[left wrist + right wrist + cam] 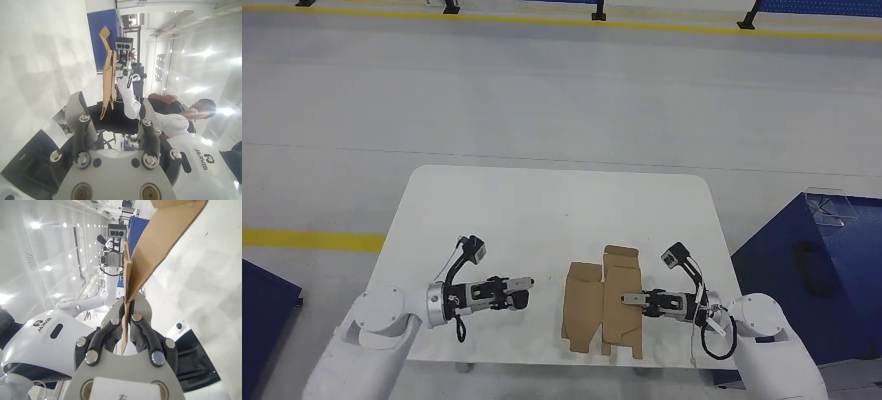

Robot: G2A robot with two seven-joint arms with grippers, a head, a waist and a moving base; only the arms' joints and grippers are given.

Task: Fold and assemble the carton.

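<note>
Between the right tool's [128, 306] jaws, the flattened carton's [587, 300] edge is clamped.

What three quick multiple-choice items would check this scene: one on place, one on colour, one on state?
1. Where on the table is the carton?
A) at the far edge
B) by the near edge, between the left gripper and the right gripper
C) dead centre

2. What colour is the carton?
A) brown
B) white
C) blue

3. What is the right gripper's state?
A) open, clear of the carton
B) shut on nothing
C) shut on the carton

Answers:
1 B: the top view shows it by the near edge with a gripper on either side.
2 A: it is plain brown cardboard in every view.
3 C: the right wrist view shows the jaws closed on the cardboard's edge.
</note>
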